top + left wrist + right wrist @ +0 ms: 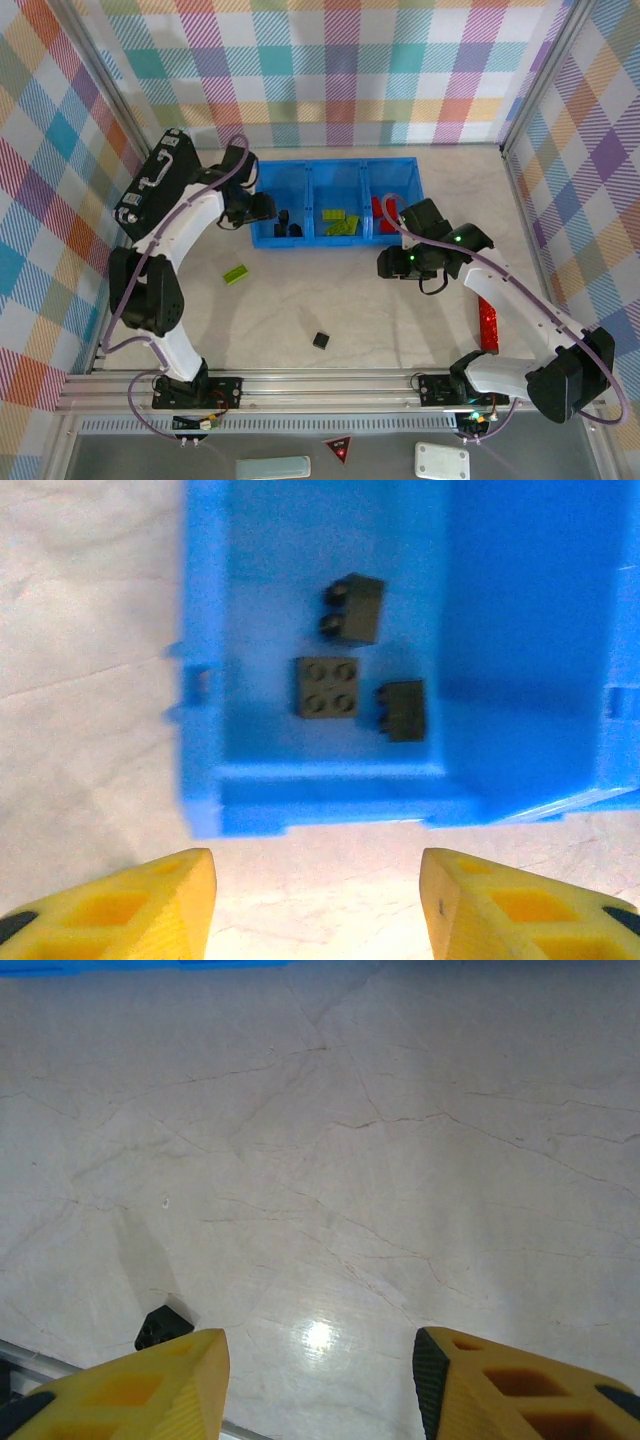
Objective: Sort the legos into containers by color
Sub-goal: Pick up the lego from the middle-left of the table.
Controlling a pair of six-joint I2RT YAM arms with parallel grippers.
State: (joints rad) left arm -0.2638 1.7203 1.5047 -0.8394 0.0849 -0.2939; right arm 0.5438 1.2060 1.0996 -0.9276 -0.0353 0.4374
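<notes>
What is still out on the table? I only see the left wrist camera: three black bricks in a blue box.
Observer: A green brick lies loose on the table, in front of the left end of the tray.
Operator: Any more?
Observer: One black brick too, farther from the tray, near the middle.
Operator: Where do greens go?
Observer: The tray's middle compartment holds green bricks.
</notes>
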